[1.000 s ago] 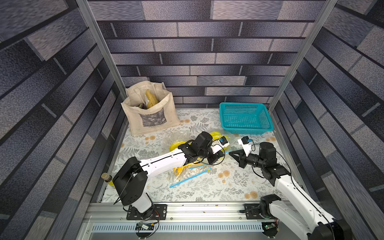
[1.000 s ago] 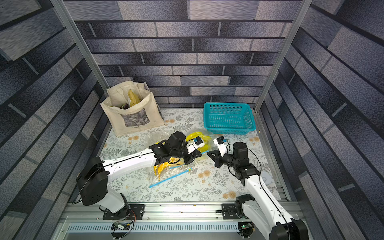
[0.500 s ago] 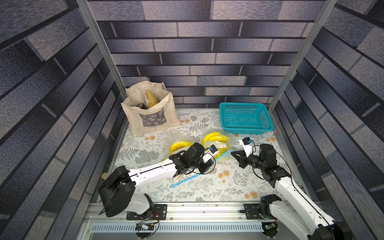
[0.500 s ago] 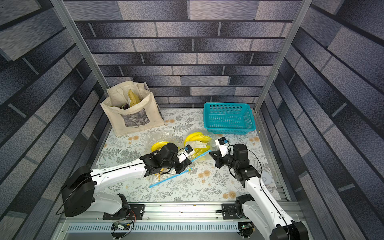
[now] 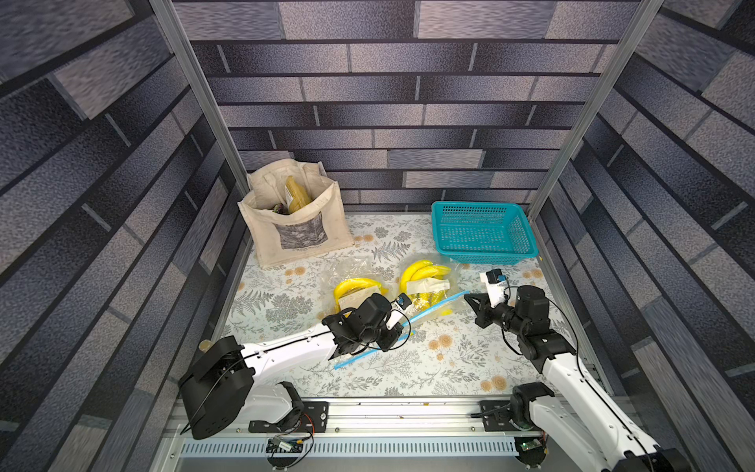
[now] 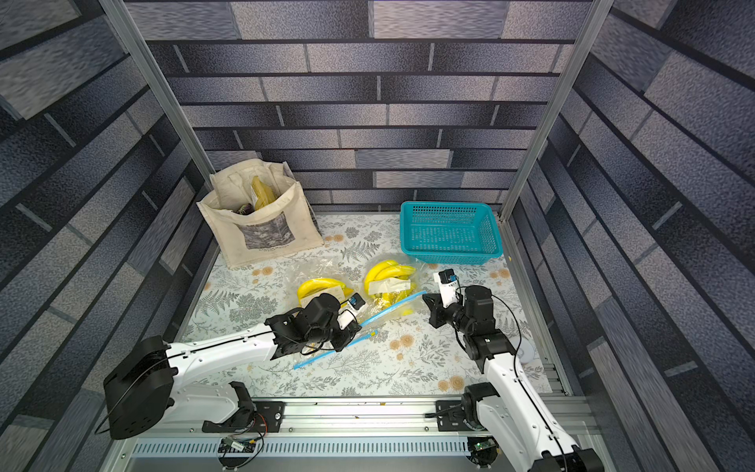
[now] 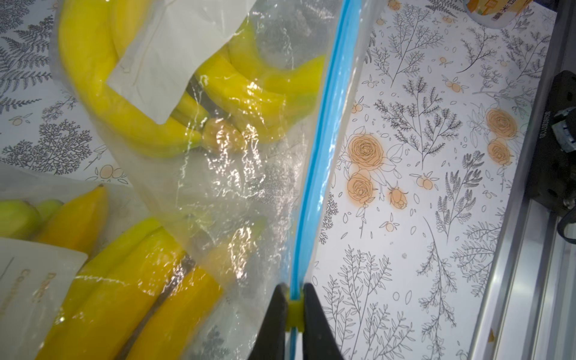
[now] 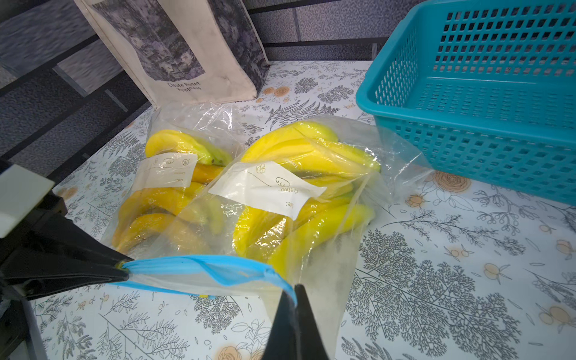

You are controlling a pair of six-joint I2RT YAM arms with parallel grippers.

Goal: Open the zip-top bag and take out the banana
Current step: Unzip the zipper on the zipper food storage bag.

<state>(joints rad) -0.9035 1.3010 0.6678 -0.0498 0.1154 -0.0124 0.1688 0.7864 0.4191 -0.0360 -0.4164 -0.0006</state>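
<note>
Bag [image 7: 249, 174] slider [image 7: 295, 309] half hidden between left fingers [image 7: 273, 327].

Tote bag [image 8: 187, 46] is carrying a caption, "Claude Monet", with a blurred line beneath. White label [image 8: 268, 187] on zip-top bag [image 8: 311, 243] is showing "Content:". Can [image 7: 492, 11] is displaying cropped Chinese characters.

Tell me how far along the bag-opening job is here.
Done: the zip strip gapes between the grippers, so the bag looks partly open. In hand: the left gripper pinches the yellow slider; the right gripper clamps the strip's end. Left: run the slider along the closed stretch, then lift out the bananas, all inside.
</note>
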